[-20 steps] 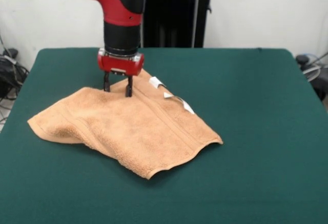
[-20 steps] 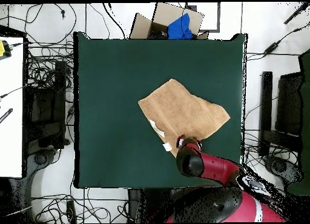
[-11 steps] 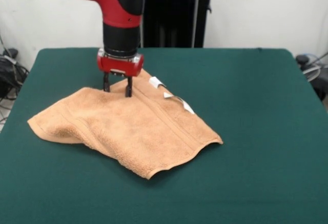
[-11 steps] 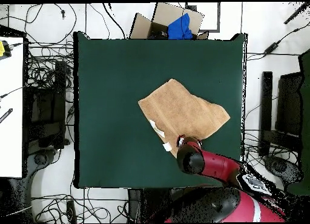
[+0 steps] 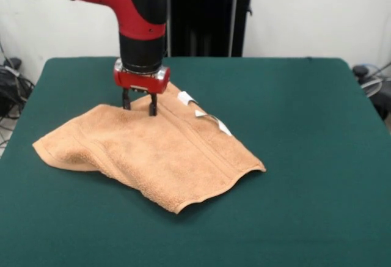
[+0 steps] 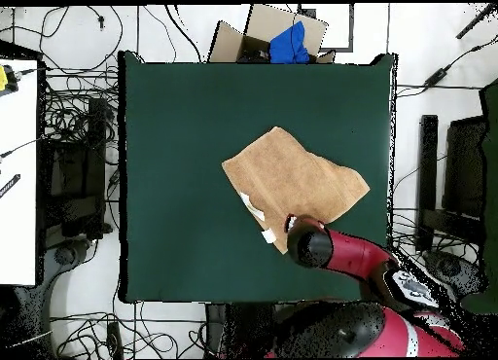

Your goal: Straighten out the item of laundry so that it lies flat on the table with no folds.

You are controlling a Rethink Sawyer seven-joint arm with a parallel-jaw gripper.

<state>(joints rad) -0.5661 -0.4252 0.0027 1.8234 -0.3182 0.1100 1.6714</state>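
The orange-tan towel (image 5: 159, 151) lies rumpled on the green table (image 5: 305, 126), left of centre. Its left end is humped and its near right edge curls up. Two white tags (image 5: 187, 99) stick out along its far right edge. My gripper (image 5: 139, 109) stands upright at the towel's far corner, open, with both fingertips down on the cloth and a small peak of towel between them. From overhead the towel (image 6: 297, 186) spreads as a slanted rectangle on the table (image 6: 185, 132). There the arm (image 6: 311, 247) covers the towel's edge beside the corner nearest the base and hides the gripper.
A cardboard box with blue cloth (image 6: 282, 40) sits off the table's far edge in the overhead view. Cables and dark equipment (image 6: 73, 171) surround the table on the floor. A white surface (image 6: 17, 181) stands at the left.
The arm's upper part has swung slightly, and the gripper has shifted a little left in the front view. The towel's shape looks the same.
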